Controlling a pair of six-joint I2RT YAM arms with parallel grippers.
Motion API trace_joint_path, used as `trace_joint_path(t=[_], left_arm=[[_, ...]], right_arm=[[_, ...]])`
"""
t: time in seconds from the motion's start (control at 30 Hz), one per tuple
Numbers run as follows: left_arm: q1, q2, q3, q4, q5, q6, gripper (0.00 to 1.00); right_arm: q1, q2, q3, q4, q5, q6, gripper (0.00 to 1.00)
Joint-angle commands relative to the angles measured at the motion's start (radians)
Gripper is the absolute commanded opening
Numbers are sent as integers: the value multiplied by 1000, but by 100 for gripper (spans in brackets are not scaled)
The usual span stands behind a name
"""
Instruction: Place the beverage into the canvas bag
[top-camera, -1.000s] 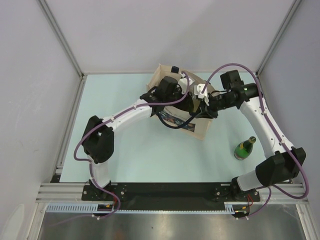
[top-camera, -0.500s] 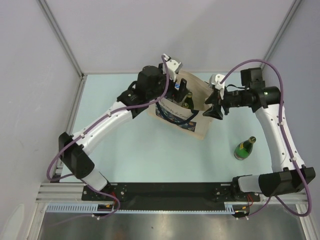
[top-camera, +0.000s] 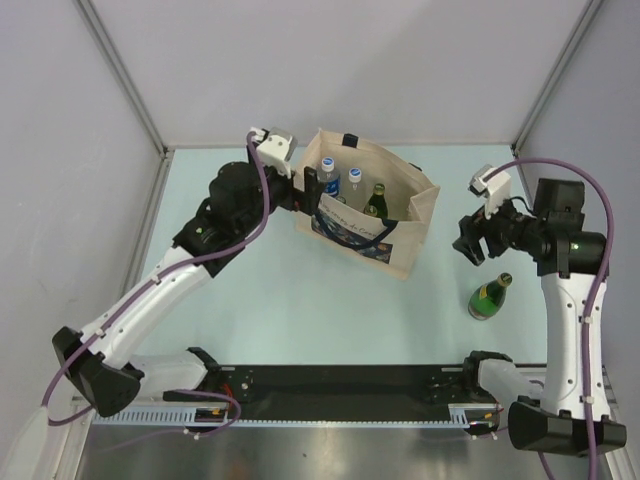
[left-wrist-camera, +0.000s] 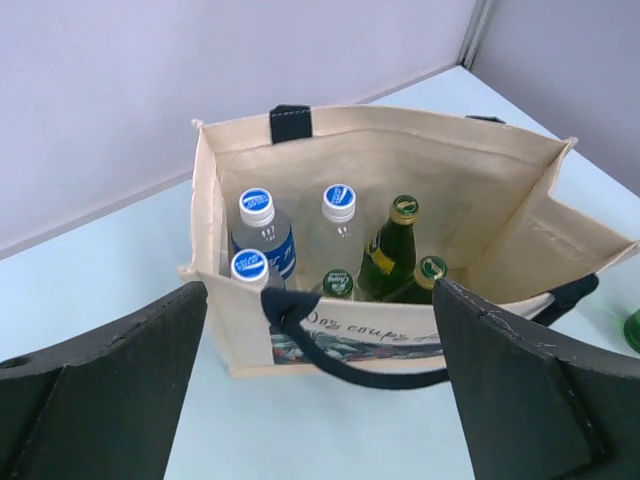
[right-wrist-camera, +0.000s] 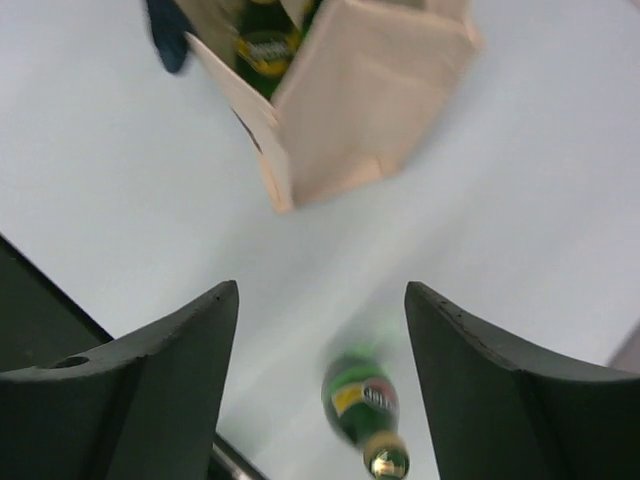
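Holding six bottles (left-wrist-camera: 338, 202): canvas bag (top-camera: 403, 248), table (top-camera: 260, 300) far edge; green bottle (top-camera: 487, 298) outstanding, right edge; left pincer (top-camera: 311, 190), right pincer (top-camera: 470, 243) released, empty.

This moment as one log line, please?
beige canvas bag: bottles inside | green glass bottle: on table, outside bag | left jaws: open | right jaws: open

**Colours of the bag, the bottles and the table surface.**
The boxy beige canvas bag (left-wrist-camera: 470, 190) has dark navy handles (left-wrist-camera: 350, 372) and a dark blue printed panel (left-wrist-camera: 340, 340) with dark lettering above it. The clear plastic bottles (left-wrist-camera: 262, 235) carry blue-and-white caps, and the dark green glass bottles (left-wrist-camera: 385, 258) carry gold caps. The lone green glass bottle (top-camera: 485, 300) shows a yellow label, and the table (top-camera: 270, 290) is pale mint.
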Motion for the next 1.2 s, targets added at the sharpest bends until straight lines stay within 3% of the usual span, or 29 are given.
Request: trace_joint_path(t=[0.0, 0.2, 0.43, 0.87, 1.17], left_arm=[[5, -76, -59, 28, -70, 6, 100], [10, -142, -126, 28, -98, 23, 100], [12, -189, -188, 30, -97, 29, 100], [12, -282, -311, 56, -113, 14, 100], [21, -284, -297, 40, -126, 37, 100]], right_arm=[[-67, -53, -50, -40, 274, 101, 74], [-215, -12, -62, -192, 334, 89, 73], [-280, 52, -54, -350, 325, -15, 74], [-286, 157, -96, -355, 380, 5, 68], [-223, 175, -160, -318, 440, 47, 59]])
